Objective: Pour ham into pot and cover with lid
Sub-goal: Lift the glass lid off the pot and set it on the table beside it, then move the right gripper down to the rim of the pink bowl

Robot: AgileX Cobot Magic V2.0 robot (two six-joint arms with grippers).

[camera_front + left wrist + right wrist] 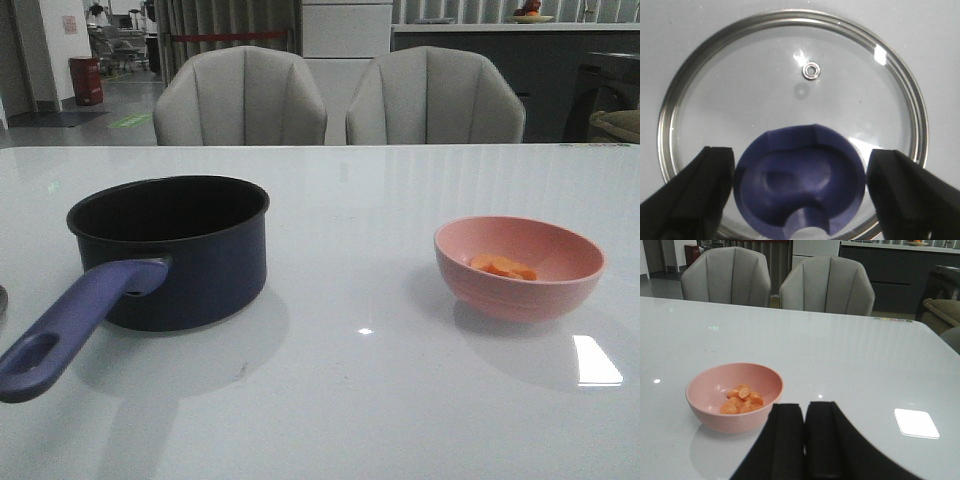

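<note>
2 fingers [687, 195] flanking lid [740, 95] knob [800, 182]

no readable text, labels or brands anywhere

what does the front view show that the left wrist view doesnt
Only the front view shows the pot, uncovered, and the pink bowl holding the ham, well apart on the table.

Only the left wrist view shows the lid lying flat, its knob between the fingers of the open left gripper.

Both show the white table.
</note>
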